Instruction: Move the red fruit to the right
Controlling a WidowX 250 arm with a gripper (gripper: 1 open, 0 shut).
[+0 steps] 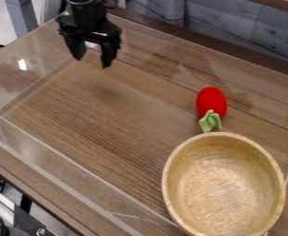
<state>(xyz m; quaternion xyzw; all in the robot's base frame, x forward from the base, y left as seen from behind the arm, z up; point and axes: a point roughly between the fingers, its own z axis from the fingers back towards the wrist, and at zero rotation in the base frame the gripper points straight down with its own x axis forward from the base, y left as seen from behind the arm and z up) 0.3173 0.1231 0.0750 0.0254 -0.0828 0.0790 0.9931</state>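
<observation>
- The desk (97,120) has a brown wood-grain top with fine streaks running along it, and a low wall of clear plastic (36,152) stands around its edges, catching pale reflections.
- The red fruit (210,101) is a small, matte, oval piece; a green leafy stem (210,121) sticks out of its near end.
- The fruit lies flat on the wood on the right part of the desk, just beyond the rim of the wooden bowl, with the stem pointing at the bowl and almost touching it.
- The wooden bowl (181,189) is round, pale and light-grained, with a thick smooth rim, and sits at the near right corner.
- The hand (91,53) is black and hangs over the far left part of the desk, well apart from the fruit and bowl.
- Its two fingers (75,48) are spread with a clear gap between them, released, gripping nothing and touching nothing.
- The bowl holds nothing; only its bare inner surface shows.
</observation>
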